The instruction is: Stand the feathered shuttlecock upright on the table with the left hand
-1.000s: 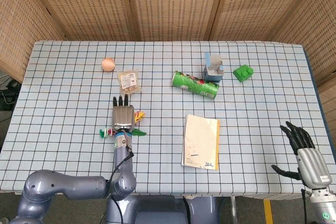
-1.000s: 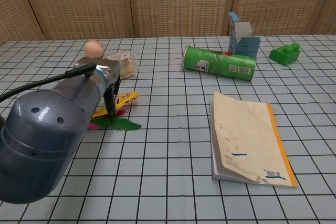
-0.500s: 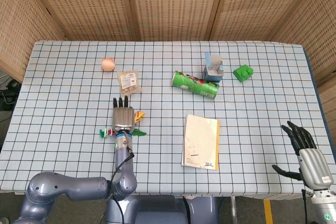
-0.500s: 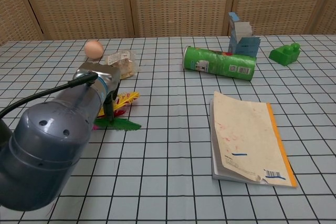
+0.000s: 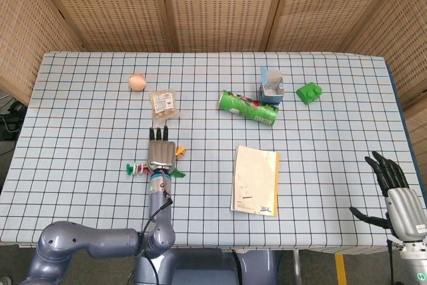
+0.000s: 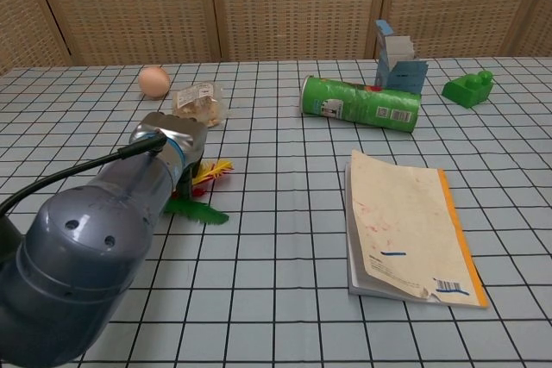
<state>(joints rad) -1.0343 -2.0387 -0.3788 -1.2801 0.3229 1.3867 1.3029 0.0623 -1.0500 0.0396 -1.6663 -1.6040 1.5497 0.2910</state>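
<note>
The feathered shuttlecock [image 5: 179,151] lies on its side on the checked table [image 5: 80,131], front left. Its base and its yellow, green and pink feathers stick out from under my left hand [image 5: 161,153]. That hand rests on top of it, fingers pointing away from me. In the chest view the left hand [image 6: 172,140] and forearm hide most of the shuttlecock [image 6: 200,213], and the grip itself is hidden. My right hand [image 5: 397,195] hangs over the table's front right corner, fingers spread and holding nothing.
A booklet [image 5: 255,179] lies right of the shuttlecock. Further back are a snack packet [image 5: 163,103], an orange ball [image 5: 137,81], a green can on its side [image 5: 248,107], a blue carton [image 5: 271,86] and a green block [image 5: 309,92].
My left hand has slid a little to the right and toward me, and the shuttlecock's feathers have shifted along with it. The right hand has risen slightly.
</note>
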